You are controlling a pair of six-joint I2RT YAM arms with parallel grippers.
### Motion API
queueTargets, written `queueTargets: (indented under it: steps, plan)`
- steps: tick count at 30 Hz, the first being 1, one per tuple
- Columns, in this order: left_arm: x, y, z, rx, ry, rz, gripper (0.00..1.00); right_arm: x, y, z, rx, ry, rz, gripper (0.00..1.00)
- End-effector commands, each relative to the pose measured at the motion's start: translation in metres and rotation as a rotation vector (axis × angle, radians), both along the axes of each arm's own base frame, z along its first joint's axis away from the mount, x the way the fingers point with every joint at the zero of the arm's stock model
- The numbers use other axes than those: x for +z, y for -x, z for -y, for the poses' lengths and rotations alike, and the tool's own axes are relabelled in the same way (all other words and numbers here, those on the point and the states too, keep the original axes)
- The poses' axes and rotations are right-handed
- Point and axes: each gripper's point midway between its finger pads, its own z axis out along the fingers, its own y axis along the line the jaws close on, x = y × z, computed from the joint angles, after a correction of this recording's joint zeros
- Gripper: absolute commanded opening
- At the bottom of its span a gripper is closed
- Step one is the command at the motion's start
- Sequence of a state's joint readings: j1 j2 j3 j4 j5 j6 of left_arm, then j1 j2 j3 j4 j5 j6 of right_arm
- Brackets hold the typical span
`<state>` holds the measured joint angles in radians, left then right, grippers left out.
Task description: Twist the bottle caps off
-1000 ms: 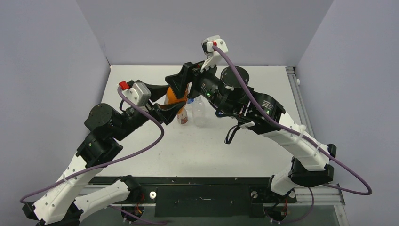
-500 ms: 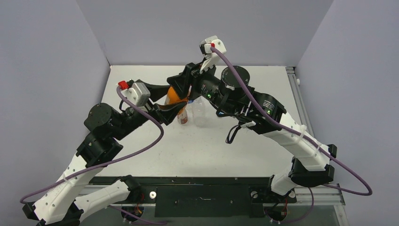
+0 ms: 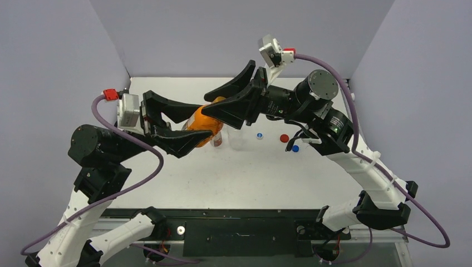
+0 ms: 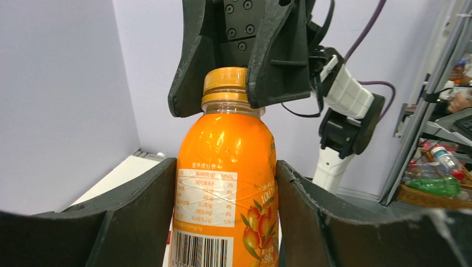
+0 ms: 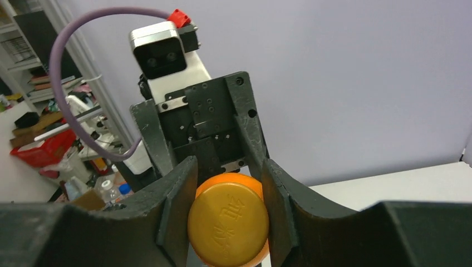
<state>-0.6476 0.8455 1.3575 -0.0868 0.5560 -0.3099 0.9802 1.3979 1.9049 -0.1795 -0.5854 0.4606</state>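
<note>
Left gripper point(image 3: 200, 125): its two black fingers point(image 4: 139, 217) stand partway apart and are clamped on the sides of the squat orange plastic bottle point(image 4: 222, 167), one pad against each flank at the label.
Right gripper point(image 4: 224, 92): its fingers point(image 5: 175, 206) are drawn in close, pinching the round orange plastic screw cap point(image 5: 228, 225) from both sides.
Bottle position: held in the air above the white table point(image 3: 250, 178), leaning, with the cap on its neck pointing toward the right arm.
On the table: a short clear bottle with a reddish label point(image 3: 217, 139) and a clear unlabelled bottle point(image 3: 236, 136) stand just beside each other under the grippers. To their right lie a small white cap point(image 3: 259, 135), a red cap point(image 3: 284, 138) and a blue cap point(image 3: 295, 148), all loose.
Change from a second ago: both wrists have risen toward the overhead camera, carrying the orange bottle higher. The right fingers have closed in on the cap. The three loose caps, hidden by the right arm before, are now visible.
</note>
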Motion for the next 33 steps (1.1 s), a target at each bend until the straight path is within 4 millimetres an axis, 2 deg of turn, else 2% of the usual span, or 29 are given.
queueTargets:
  steps: [1,2,3,4,5,6,7,11,12,14,19,24,30,33]
  plan:
    - [0.0,0.003,0.002,-0.048,0.008,-0.036,0.07,0.042,0.049,0.027,0.159,-0.085,0.121,0.11]
    - [-0.001,0.001,0.001,-0.035,0.01,-0.027,0.06,0.046,0.025,0.027,0.016,-0.097,0.108,0.36]
    - [-0.004,-0.002,0.001,-0.019,0.0,-0.007,0.05,0.041,-0.003,0.028,-0.152,-0.082,0.041,0.52]
    - [-0.005,-0.007,-0.001,0.01,-0.007,0.023,0.04,0.035,-0.016,0.03,-0.239,-0.056,0.033,0.72]
    - [-0.008,-0.01,-0.001,0.029,-0.014,0.033,0.02,0.035,-0.035,0.036,-0.371,-0.062,-0.006,0.75]
    - [-0.008,-0.016,-0.004,0.074,-0.017,0.062,0.02,0.032,-0.042,0.038,-0.427,-0.047,-0.01,0.78]
    - [-0.012,-0.022,-0.005,0.102,-0.023,0.068,0.02,0.03,-0.052,0.04,-0.507,-0.047,-0.038,0.79]
    - [-0.015,-0.041,-0.016,0.232,-0.023,0.118,0.01,0.021,-0.064,0.039,-0.627,-0.035,-0.102,0.8]
    - [-0.006,-0.042,-0.021,0.264,0.004,0.156,0.0,0.018,-0.065,0.038,-0.641,-0.026,-0.117,0.81]
    - [-0.005,-0.048,-0.024,0.303,0.012,0.181,0.0,0.01,-0.069,0.036,-0.67,-0.003,-0.146,0.81]
    - [0.001,-0.055,-0.033,0.377,0.034,0.238,0.0,-0.01,-0.08,0.037,-0.76,0.057,-0.199,0.83]
    - [0.001,-0.053,-0.035,0.385,0.039,0.275,0.0,-0.016,-0.083,0.032,-0.757,0.074,-0.221,0.83]
    - [-0.003,-0.055,-0.034,0.394,0.018,0.298,0.0,-0.008,-0.074,0.008,-0.61,0.014,-0.261,0.71]
    - [-0.004,-0.056,-0.034,0.4,0.014,0.295,0.0,-0.004,-0.074,0.003,-0.58,-0.003,-0.265,0.56]
